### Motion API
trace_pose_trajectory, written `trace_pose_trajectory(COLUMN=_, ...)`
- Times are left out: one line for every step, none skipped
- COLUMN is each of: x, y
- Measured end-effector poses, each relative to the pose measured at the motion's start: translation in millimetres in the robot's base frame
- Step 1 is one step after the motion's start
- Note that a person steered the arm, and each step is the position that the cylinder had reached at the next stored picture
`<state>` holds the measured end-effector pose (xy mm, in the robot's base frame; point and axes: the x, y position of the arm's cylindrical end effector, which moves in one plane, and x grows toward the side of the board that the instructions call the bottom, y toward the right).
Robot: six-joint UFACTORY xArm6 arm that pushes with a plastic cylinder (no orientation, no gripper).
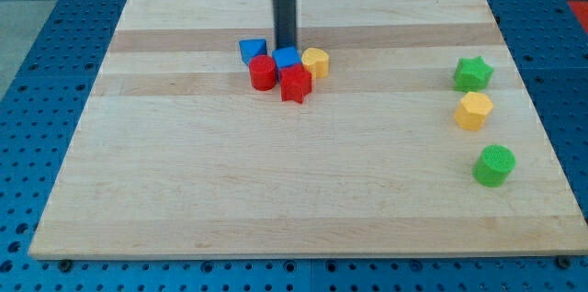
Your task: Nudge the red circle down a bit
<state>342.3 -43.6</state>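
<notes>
Wood makes up our surface (303, 191), a pale board lying on a blue base with holes (37, 99). We have no pincer at all, only a dark rod (286, 12) that comes down from the far edge, so there is nothing to be wide or narrow. Our tip (286, 47) sits at the far side of a small bunch of blocks, just behind the blue cube (286, 58) and close to touching it.

The red circle (262, 73) is in that bunch, on its left side. It sits just near of the blue triangle (252, 50) and right beside the red star (296, 83), which is the nearest block of the bunch. The yellow block (316, 61) is on the right of the bunch, next to the blue cube. Our tip is a little far and right of the red circle, not touching it.

Well apart, over on the right side, three more blocks stand in a line. The green star (473, 73) is farthest, the yellow hexagon (474, 110) is in the middle, and the green circle (494, 164) is nearest.
</notes>
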Motion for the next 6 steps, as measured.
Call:
trace_pose_trajectory(x=20, y=25)
trace_pose_trajectory(x=-3, y=68)
trace_pose_trajectory(x=-11, y=111)
trace_pose_trajectory(x=-9, y=62)
trace_pose_trajectory(x=-9, y=14)
trace_pose_trajectory(x=-9, y=-18)
